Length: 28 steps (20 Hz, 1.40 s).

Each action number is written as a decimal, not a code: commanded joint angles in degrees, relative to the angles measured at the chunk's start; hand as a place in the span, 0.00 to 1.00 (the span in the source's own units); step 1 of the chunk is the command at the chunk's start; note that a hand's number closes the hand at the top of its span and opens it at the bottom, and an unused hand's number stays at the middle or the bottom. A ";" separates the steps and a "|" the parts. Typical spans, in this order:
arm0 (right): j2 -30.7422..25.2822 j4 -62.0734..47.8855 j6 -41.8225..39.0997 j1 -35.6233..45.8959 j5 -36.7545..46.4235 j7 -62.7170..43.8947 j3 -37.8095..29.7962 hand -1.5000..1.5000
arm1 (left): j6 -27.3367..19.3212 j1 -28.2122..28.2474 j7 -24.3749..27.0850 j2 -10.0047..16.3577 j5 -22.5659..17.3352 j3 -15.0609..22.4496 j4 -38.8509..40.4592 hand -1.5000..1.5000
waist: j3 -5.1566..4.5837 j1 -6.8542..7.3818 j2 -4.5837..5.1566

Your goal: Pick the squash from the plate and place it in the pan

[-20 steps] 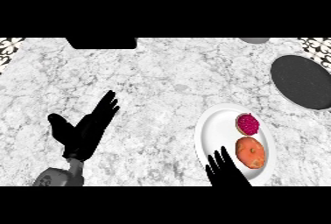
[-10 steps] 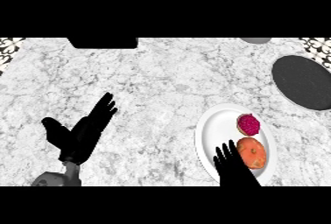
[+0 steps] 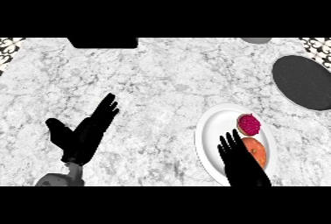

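squash, orange rounded vegetable [image 3: 257, 151], on near half of white oval plate [image 3: 210, 144], just nearer than magenta round fruit [image 3: 249, 124]; not lifted yet. black right hand [image 3: 239, 159] over plate's near edge, fingers straight and spread, grasping nothing, fingertips just left of squash, likely lining up for grasp. black left hand [image 3: 87, 131] released, fingers up, resting at left, well apart from plate. dark grey round pan [image 3: 302, 82] far right, apart from plate. surface: white-grey marbled counter [image 3: 161, 78]. black rectangular object [image 3: 103, 42] at far edge; patterned tiles [image 3: 9, 43] at far corners.
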<state>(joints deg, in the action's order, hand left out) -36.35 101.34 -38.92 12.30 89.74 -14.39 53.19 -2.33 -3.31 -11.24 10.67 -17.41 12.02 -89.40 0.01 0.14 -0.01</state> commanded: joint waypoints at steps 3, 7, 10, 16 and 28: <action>-1.58 -6.18 7.47 0.63 1.98 5.27 -4.87 0.00 | 0.85 -0.01 1.19 -2.41 1.55 -0.01 1.46 0.50 | -0.01 -0.04 0.04; 0.18 -7.41 11.70 0.90 2.92 8.71 -4.36 1.00 | 0.30 -2.88 -6.53 -0.11 -0.26 -2.66 -4.33 0.50 | 0.02 0.05 -0.03; -1.61 -6.58 13.99 2.88 6.70 11.72 -2.76 1.00 | 2.03 -2.07 2.22 -3.02 2.63 -1.50 5.52 0.50 | -0.02 -0.23 0.04; 12.13 -14.70 12.90 2.18 -1.15 4.93 -15.18 1.00 | 1.98 -1.06 -0.50 -1.39 1.41 -3.27 1.11 0.50 | 0.09 -0.55 0.40; 35.48 -13.57 27.60 6.05 -9.98 -24.10 -43.94 1.00 | 1.84 0.49 0.20 -2.85 2.12 -1.55 -0.06 0.50 | 0.02 -0.18 0.02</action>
<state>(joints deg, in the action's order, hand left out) -4.81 86.54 -17.98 14.56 77.56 -31.28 13.05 -0.61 -2.85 -11.55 8.85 -15.74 9.35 -89.61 0.12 -0.94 0.20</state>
